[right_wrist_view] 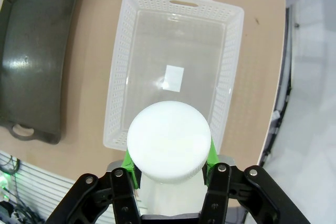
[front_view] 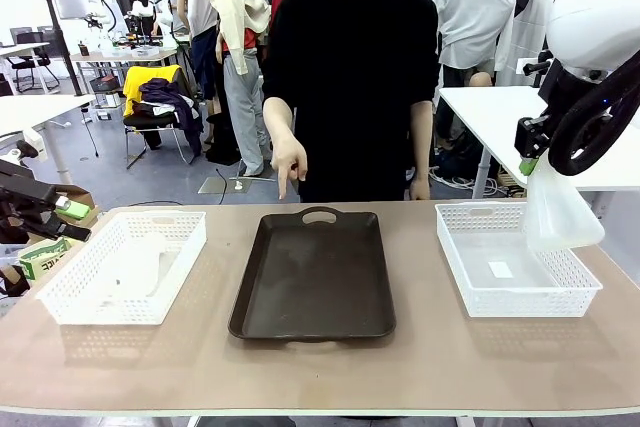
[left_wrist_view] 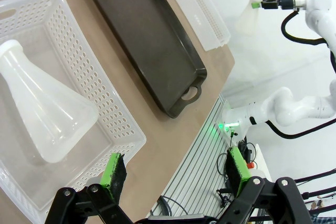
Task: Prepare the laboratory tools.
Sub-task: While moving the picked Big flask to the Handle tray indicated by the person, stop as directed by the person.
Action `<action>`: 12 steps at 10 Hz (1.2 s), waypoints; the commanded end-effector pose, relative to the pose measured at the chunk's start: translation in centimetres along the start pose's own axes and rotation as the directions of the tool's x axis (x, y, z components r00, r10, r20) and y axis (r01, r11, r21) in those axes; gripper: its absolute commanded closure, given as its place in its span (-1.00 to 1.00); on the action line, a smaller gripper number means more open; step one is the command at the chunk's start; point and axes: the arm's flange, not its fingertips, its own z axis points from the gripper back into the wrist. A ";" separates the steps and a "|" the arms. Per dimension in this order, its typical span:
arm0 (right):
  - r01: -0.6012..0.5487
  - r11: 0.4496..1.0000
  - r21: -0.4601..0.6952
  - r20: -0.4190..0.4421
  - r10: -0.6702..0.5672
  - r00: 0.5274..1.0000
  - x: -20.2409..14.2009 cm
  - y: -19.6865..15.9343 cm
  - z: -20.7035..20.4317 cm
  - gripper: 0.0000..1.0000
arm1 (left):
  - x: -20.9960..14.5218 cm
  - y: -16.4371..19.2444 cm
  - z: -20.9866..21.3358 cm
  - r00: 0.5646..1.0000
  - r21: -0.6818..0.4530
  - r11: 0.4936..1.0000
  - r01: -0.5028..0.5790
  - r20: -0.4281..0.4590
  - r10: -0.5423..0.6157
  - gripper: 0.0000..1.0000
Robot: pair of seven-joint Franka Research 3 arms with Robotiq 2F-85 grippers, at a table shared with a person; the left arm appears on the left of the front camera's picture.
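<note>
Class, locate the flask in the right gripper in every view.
Front view: flask at right, mid-height.
Left wrist view: flask small, top right.
Right wrist view: flask bottom centre, close up.
Shared landmark: the dark tray, at centre, upper middle and top left respectively.

A: Bare tray bed, open from above. At its 11 o'clock rim, person's hand pointing down.
B: Baskets?
A: Floor of right basket bare, walled all round, top entry only. Above its 2 o'clock side, held flask in right gripper. Half of left basket taken up by lying flask.
B: Lanes?
A: Bare table strips at tray's 3 and 9 o'clock; wide strip at 6.
</note>
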 end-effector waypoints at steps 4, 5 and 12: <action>-0.185 0.983 -0.020 0.070 0.186 0.980 0.5 2.4 1.2 1.00 | 0.0 -0.1 0.2 1.000 -0.003 1.000 0.004 0.000 -0.004 -1.00; -0.249 0.968 -0.025 0.086 0.250 0.964 1.1 3.9 2.0 1.00 | 0.0 -0.1 0.2 1.000 -0.003 1.000 0.004 0.000 -0.004 -1.00; -0.690 0.719 0.083 0.096 0.683 0.724 7.4 20.4 4.9 1.00 | 0.0 -0.1 0.2 1.000 -0.003 1.000 0.004 0.000 -0.004 -1.00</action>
